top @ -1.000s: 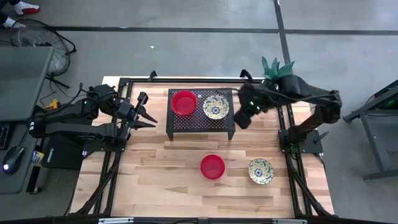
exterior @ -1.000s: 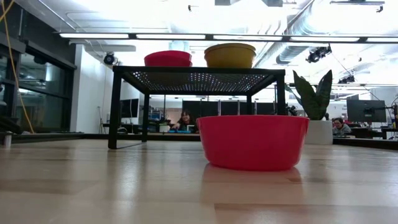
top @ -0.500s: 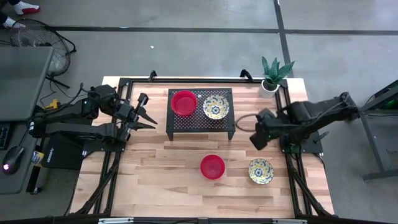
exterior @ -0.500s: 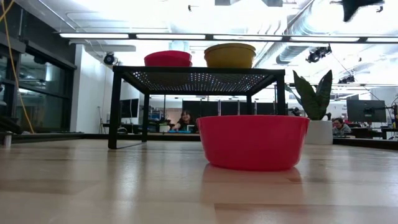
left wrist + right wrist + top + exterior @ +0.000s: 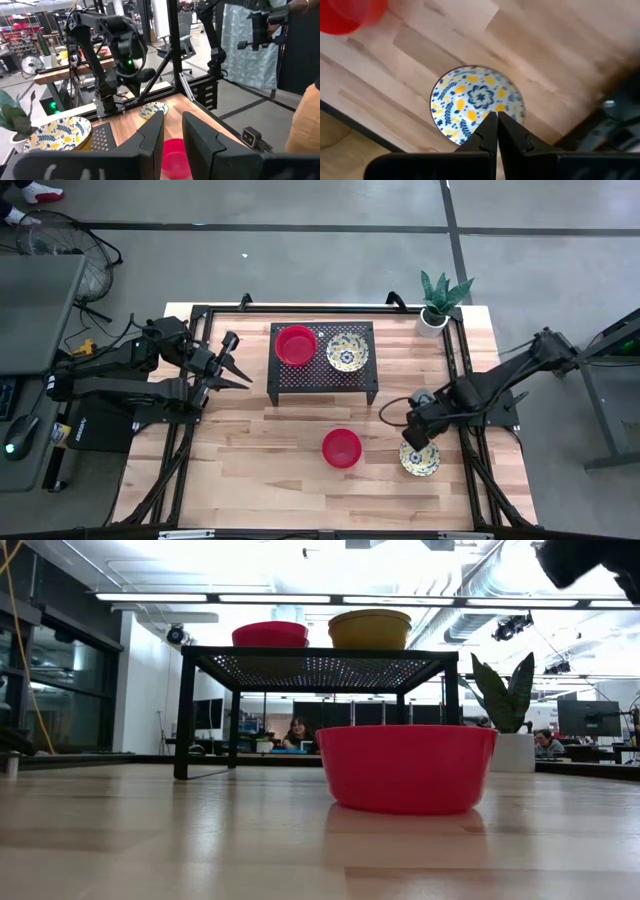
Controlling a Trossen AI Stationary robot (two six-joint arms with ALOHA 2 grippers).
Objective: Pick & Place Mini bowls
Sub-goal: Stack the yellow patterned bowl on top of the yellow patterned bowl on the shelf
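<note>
Above the patterned bowl [image 5: 477, 106] near the table's [image 5: 270, 480] front right corner hangs my right gripper [image 5: 493, 121], fingers pressed together w/ nothing between them, tips over the bowl's rim side nearest me. High view puts that gripper [image 5: 414, 452] right on top of the same bowl [image 5: 424, 460], so I can't tell if I'm touching it yet; I'd say not gripped.

My left gripper [image 5: 232, 366] waits off the rack's [image 5: 322, 385] left side, near the table's left edge; its fingers [image 5: 152, 137] stand a bit apart, empty.

Progress, as far as shown: 2 bowls sit on the black mesh rack toward the table's back edge, a red bowl [image 5: 295, 345] and a patterned one [image 5: 346, 351] side by side. 2 are left on the wood: a second red bowl [image 5: 342, 448] around the front middle, plus the patterned one under me. So approx half done by my guess, 4 bowls in view total; next is likely opening up and grabbing this rim.

A potted plant [image 5: 439, 298] stands at the back right corner, not part of the job.

Labels/writing: none I can read on bowls, rack or table.
</note>
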